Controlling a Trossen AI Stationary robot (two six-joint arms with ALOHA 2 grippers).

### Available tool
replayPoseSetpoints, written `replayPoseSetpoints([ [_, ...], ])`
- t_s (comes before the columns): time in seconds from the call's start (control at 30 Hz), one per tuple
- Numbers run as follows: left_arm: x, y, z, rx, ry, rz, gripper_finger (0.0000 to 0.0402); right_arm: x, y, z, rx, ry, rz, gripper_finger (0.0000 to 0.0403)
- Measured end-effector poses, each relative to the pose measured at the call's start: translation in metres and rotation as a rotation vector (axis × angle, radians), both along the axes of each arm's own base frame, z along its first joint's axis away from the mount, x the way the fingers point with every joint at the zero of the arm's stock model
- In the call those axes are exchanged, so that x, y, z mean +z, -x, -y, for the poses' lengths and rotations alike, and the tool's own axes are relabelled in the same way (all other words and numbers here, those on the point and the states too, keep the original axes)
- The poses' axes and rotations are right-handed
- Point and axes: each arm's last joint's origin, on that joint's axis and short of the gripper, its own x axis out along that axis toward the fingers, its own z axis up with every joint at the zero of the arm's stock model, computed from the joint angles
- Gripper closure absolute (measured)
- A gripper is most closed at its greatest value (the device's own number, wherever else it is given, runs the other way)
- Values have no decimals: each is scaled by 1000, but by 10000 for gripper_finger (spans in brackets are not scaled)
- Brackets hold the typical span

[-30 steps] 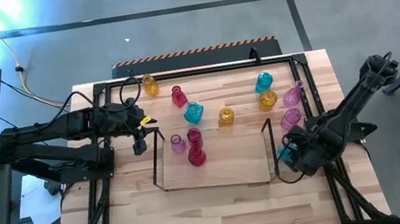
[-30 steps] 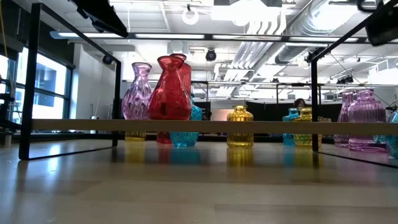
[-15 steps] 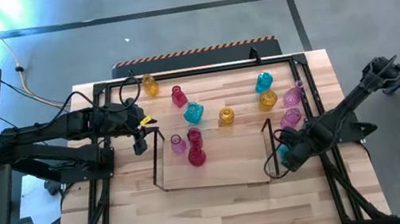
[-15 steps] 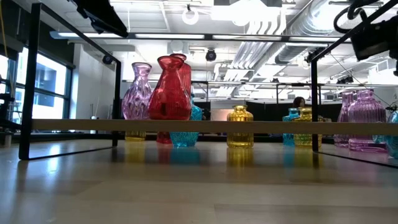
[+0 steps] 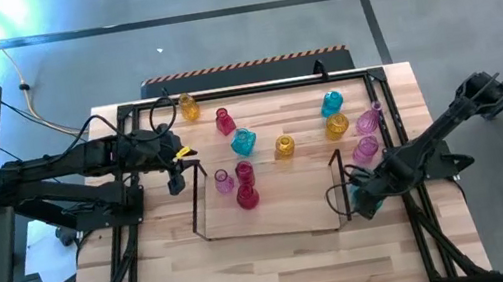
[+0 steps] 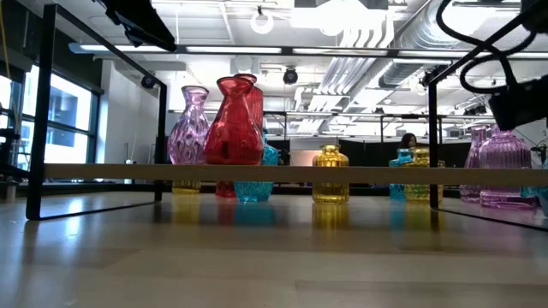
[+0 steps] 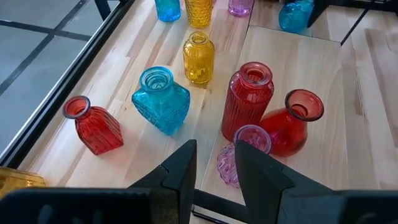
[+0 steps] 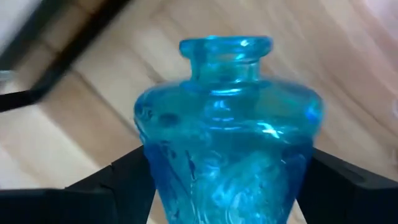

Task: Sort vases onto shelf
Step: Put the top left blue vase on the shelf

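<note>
The shelf is a light wooden board with dark end frames. Two red vases and a pink one stand on it. Other vases stand on the table behind it, among them a cyan one and a yellow one. My right gripper points down just off the shelf's right end, open, with a cyan vase between its fingers; the vase shows side-on, neck away from the camera. My left gripper hangs open and empty above the shelf's left end. My right gripper has one finger on each side of the cyan vase's wide body, coming from above. I cannot tell whether the fingers touch the glass.
Two pink vases stand close behind my right gripper, with a yellow vase and a cyan vase farther back. The shelf's right upright frame is right next to that gripper. The black metal frame runs around the table.
My right gripper has come down toward the table and a little toward the shelf's right end, turning about as it sank; in the low view it has dropped in front of the pink vases. The vases on the shelf and my left arm have kept still.
</note>
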Motion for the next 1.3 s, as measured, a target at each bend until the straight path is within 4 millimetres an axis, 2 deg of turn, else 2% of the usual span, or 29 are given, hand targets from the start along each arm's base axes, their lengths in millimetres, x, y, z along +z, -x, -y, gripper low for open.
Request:
replayPoseSetpoints([
  [0.13, 0, 0, 0, 6, -3, 0, 298, -5, 5, 3, -35, 10, -54, 114],
  [0.27, 1, -1, 0, 6, -4, 13, 298, -5, 6, 3, -53, 7, -56, 142],
  [0.43, 2, -1, 0, 5, -6, 22, 298, -4, 4, 2, -63, 8, -43, 143],
  [0.67, 2, -1, 0, 1, -12, 20, 298, 17, -6, -4, -91, -3, -14, 143],
  [0.87, 2, -1, 0, -6, -20, 18, 298, 57, -15, -7, -105, 60, 10, 143],
  [1.03, 2, -1, 0, -12, -24, 17, 298, 102, -15, -6, -128, 154, 11, 139],
  [1.3, 2, -1, 1, -33, -11, 17, 298, 169, -15, -8, -133, 261, 211, 142],
])
